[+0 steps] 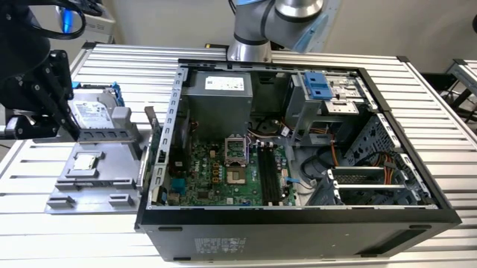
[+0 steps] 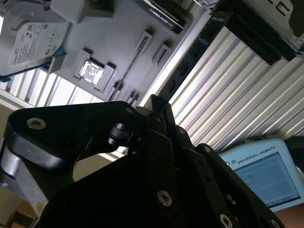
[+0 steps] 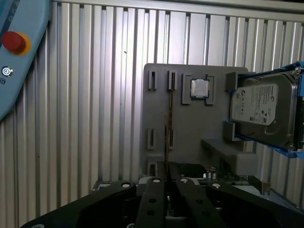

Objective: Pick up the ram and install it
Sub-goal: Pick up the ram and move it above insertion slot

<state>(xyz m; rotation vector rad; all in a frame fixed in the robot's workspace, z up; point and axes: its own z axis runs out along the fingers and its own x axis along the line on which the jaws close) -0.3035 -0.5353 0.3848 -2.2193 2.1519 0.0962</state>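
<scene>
Because the ram [image 3: 169, 109] is held edge-on in the gripper above the grey tray [image 3: 190, 128], it shows in the first wrist view as little more than a thin dark line. It shows just beside the processor [image 3: 199, 88] and near the hard drive [image 3: 261, 111] in its blue bracket [image 3: 280, 149]. That tray lies on the ribbed counter [image 3: 95, 118], at the exterior view's left of the open case [image 1: 298, 223].

The tool [image 3: 167, 170] sits at the near end of the stick, lined up with its length, and the stick's line runs right up to the tool's tip. The tool is closed on it.

By its look, the ram should be light and stiff: a thin board that will not sag but would not forgive a bend or a twist. Its flat faces are probably smooth and carry small chips, so a hold there could slip or pivot if taken far off centre. The best hold, I judge, is across the two broad faces near the upper edge, square to the board and clear of the contact edge. The squeeze should be firm yet modest, since chips and solder are fragile. On the motherboard [image 1: 209, 178] in the case, the long black slots [image 1: 270, 174] look empty.
</scene>
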